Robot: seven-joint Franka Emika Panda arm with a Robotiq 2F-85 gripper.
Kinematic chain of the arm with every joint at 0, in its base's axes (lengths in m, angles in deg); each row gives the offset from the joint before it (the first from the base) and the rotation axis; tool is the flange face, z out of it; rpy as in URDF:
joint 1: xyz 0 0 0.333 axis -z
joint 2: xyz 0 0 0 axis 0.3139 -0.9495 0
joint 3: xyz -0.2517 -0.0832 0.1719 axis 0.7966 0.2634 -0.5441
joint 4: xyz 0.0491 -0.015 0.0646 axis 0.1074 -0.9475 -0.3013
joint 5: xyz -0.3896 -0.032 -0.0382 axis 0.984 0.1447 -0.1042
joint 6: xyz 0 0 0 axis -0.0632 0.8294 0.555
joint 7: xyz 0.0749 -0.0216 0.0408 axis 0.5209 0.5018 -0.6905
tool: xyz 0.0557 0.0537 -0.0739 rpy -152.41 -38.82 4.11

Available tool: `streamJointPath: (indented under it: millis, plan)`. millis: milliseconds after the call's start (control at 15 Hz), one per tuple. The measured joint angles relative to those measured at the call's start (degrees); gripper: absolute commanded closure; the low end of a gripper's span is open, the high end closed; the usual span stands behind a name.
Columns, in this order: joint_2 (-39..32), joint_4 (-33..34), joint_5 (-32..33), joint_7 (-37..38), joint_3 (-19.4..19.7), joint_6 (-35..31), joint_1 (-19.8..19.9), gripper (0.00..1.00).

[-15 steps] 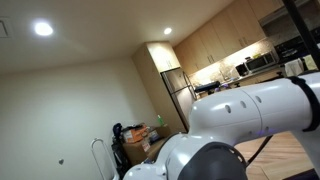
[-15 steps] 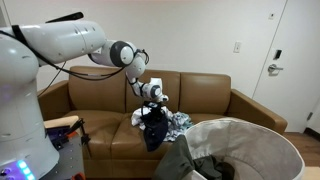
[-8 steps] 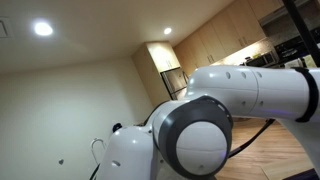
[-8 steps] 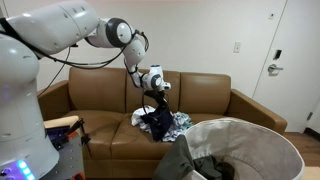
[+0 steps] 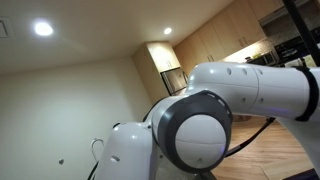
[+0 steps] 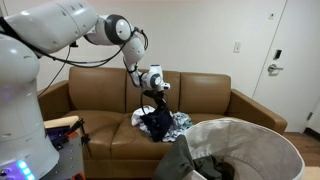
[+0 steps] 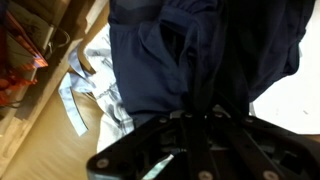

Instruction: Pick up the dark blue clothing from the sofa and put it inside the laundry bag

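Note:
The dark blue clothing (image 6: 156, 121) hangs limp from my gripper (image 6: 154, 99) above the brown sofa (image 6: 205, 98), its lower end still on the pile of light clothes (image 6: 178, 122) on the seat. In the wrist view the navy fabric (image 7: 190, 50) fills the upper frame and runs down between my jaws (image 7: 200, 105), which are shut on it. The white laundry bag (image 6: 240, 132) stands open in the foreground to the right, with dark clothes inside.
A grey-and-white patterned garment (image 7: 95, 90) lies on the sofa cushion under the dark clothing. An exterior view is mostly blocked by my own arm (image 5: 200, 130). A door (image 6: 295, 60) is at the far right. A small stand (image 6: 65, 128) sits beside the sofa.
My gripper rose with the dark blue clothing from low over the seat to higher above the sofa. In the last half second it kept rising.

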Motion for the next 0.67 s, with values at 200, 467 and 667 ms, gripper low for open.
streamJointPath:
  millis: [200,467,667]
  plan:
    - [4.5,-4.1,-1.0,1.0,0.0,9.2,0.6,0.98]
    - [15.2,-15.4,-4.6,1.8,-1.4,15.9,3.8,0.98]
    - [22.6,-23.9,-6.4,4.3,-2.4,15.8,5.8,0.91]
